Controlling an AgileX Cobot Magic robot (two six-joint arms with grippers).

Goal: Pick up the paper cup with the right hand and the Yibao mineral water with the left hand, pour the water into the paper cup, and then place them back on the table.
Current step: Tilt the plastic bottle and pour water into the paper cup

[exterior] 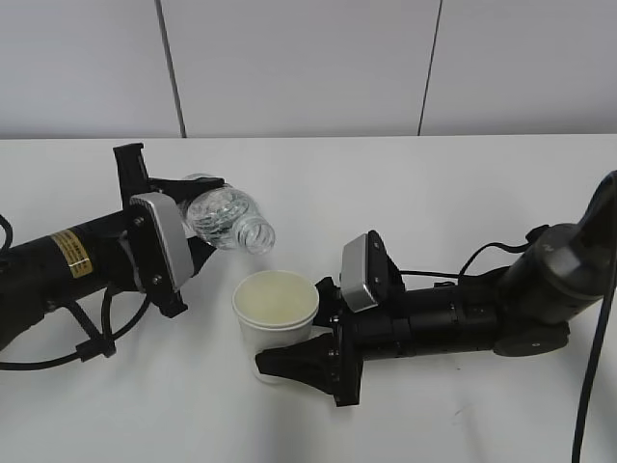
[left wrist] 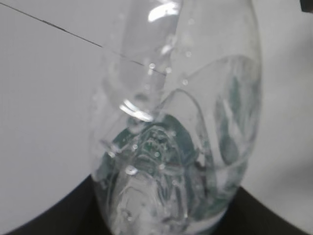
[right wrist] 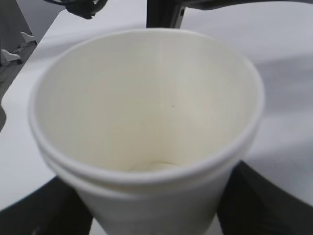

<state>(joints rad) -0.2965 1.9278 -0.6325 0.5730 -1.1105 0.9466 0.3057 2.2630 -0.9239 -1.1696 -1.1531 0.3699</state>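
My left gripper [exterior: 193, 217] is shut on the Yibao mineral water bottle [exterior: 227, 219], which is tilted with its open mouth pointing right and down, a little up and left of the paper cup [exterior: 275, 313]. In the left wrist view the clear bottle [left wrist: 181, 127] fills the frame, green label showing through it. My right gripper [exterior: 294, 362] is shut on the white paper cup, which stands upright, its base at the table [exterior: 434, 193]. In the right wrist view the cup [right wrist: 146, 112] shows its cream inside, with black fingers [right wrist: 254, 196] at both sides.
Black cables [exterior: 58, 338] run from the left arm at the near left, and another cable [exterior: 593, 367] hangs at the right edge. A grey panelled wall [exterior: 308, 68] stands behind the table's far edge.
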